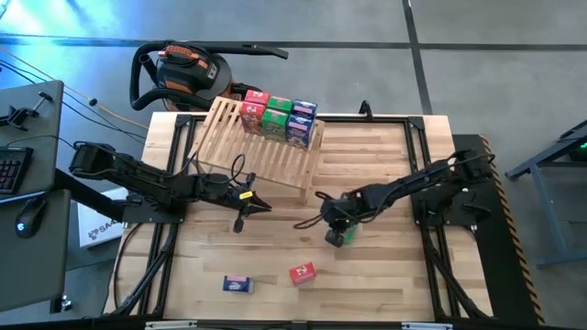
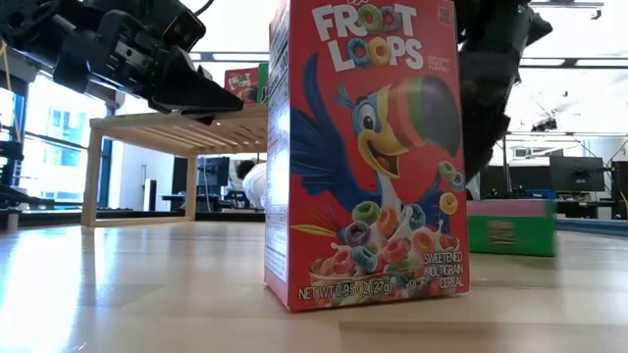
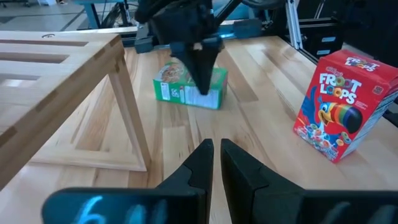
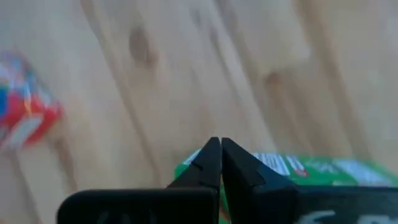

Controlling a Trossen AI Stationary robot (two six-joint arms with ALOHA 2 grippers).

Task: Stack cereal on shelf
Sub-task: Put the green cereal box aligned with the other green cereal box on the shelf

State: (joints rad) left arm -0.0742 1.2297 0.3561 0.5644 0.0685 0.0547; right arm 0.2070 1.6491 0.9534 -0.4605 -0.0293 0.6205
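Green cereal box (image 1: pixel 343 236) lies mid-desk, toward the right edge, under the right tool (image 1: pixel 336 223), whose fingers are closed and at its side, not gripping. Left tool (image 1: pixel 260 205), closed, waits near the shelf (image 1: pixel 266 151). Next: open, straddle the box, grasp.

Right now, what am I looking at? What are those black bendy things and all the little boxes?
Those are two robot arms at a wooden table. One picture looks down from above, one peeks across the tabletop, and two come from cameras on the arms' wrists. The slatted shelf carries several tiny cereal boxes. Three more sit on the table: a red Froot Loops box, a blue box and a green box. The right tool points down at the green box, fingers pinched shut; the left tool hangs near the shelf, also shut. Neither holds anything.
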